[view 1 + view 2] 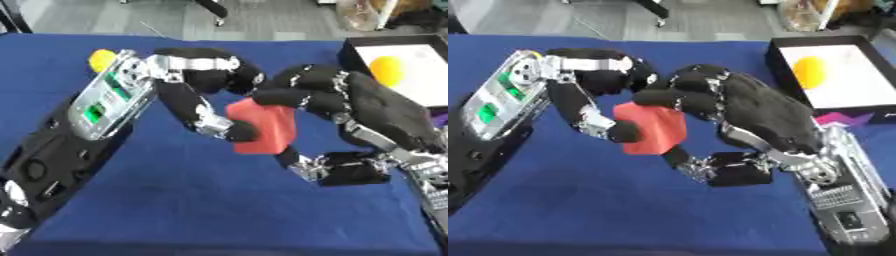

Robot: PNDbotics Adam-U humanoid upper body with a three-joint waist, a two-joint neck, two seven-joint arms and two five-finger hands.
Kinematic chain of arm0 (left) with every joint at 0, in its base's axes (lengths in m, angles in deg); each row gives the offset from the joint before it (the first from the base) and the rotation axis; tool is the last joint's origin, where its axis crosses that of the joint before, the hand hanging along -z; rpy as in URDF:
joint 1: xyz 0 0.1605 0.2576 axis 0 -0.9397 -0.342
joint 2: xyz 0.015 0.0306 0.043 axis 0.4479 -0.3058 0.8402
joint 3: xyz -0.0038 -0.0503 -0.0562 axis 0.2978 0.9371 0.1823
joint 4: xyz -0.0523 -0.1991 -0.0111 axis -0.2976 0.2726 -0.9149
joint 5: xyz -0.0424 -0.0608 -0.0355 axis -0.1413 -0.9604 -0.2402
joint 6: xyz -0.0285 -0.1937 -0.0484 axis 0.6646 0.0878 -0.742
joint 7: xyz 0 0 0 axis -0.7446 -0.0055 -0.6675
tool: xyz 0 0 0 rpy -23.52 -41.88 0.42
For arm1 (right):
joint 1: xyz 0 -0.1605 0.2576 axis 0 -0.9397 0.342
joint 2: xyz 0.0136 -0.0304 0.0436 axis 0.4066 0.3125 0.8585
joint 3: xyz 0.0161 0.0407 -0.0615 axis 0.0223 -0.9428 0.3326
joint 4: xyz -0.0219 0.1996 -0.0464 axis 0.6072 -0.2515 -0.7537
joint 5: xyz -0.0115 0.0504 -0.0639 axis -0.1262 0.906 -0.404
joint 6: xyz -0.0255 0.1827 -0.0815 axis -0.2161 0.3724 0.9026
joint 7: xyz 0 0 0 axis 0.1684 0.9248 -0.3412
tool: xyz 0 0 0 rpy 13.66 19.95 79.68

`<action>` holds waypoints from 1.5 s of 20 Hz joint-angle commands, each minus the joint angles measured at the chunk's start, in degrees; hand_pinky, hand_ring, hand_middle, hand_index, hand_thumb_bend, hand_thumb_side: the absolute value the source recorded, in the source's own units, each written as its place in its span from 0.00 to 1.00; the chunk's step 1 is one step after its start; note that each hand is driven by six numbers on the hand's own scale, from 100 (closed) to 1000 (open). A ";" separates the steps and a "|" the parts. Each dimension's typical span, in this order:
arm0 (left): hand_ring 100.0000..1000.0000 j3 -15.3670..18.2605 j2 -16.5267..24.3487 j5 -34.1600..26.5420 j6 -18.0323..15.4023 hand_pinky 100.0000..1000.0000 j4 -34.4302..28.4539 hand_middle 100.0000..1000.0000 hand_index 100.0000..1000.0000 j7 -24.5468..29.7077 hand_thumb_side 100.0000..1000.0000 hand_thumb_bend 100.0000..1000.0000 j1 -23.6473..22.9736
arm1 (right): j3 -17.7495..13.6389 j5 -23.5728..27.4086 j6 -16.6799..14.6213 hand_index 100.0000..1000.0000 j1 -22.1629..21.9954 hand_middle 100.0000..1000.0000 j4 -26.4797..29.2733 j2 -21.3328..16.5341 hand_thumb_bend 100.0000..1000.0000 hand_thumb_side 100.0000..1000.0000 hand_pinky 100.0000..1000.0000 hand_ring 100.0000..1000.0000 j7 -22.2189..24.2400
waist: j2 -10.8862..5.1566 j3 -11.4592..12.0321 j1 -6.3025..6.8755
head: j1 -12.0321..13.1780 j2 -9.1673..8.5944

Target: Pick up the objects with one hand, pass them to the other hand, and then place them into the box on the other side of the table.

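Left eye view shows both hands meeting over the middle of the blue table (219, 210), with a red block (262, 127) held between them above the cloth; the left hand (197, 75) comes in from the table's left side, its fingers (229, 129) reaching across beyond the block's top and its thumb pressed against the block's near face, one black tip lying on that face; the right hand (337, 95) comes in from the right side, its fingers (289, 92) curled over the block's top right corner, and its thumb (306, 167) reaches in under the block from below, just beside the lower edge; whether the thumb touches the block I cannot tell; the block is tilted, one corner pointing toward the near edge of the table, and it does not rest on the cloth. At the far right corner of the table sits a black box (776, 60) with a white floor; a yellow ball-like thing (810, 70) lies inside it, toward its left wall, well apart from the hands. A second yellow thing (101, 59) shows near the far left side of the table, partly hidden behind the left wrist; its shape cannot be made out fully. A small purple piece (837, 118) shows just beside the near wall of the box.
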 commanded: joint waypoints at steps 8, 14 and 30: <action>0.79 3.64 1.39 1.01 -1.29 0.87 1.89 0.77 0.86 -2.72 0.78 0.88 -0.32 | -0.55 0.34 2.92 0.75 0.98 0.35 0.45 -2.04 0.00 0.00 0.75 0.65 -9.13 | -1.14 0.23 -0.08 | -0.42 -0.14; 0.82 9.78 1.85 1.63 -2.40 0.88 7.46 0.82 0.87 -6.74 0.89 0.89 -2.95 | -2.05 4.47 4.73 0.75 2.03 0.35 0.45 -4.92 0.00 0.00 0.75 0.65 -12.90 | -1.18 0.59 -0.25 | -1.31 -0.14; 0.72 32.53 -2.71 5.42 -6.34 0.80 5.43 0.71 0.77 -20.79 0.83 0.39 -22.03 | -18.98 16.57 18.01 0.77 2.33 0.37 -15.28 -21.39 0.00 0.00 0.76 0.65 -24.86 | -0.54 4.80 -0.07 | -14.70 -0.14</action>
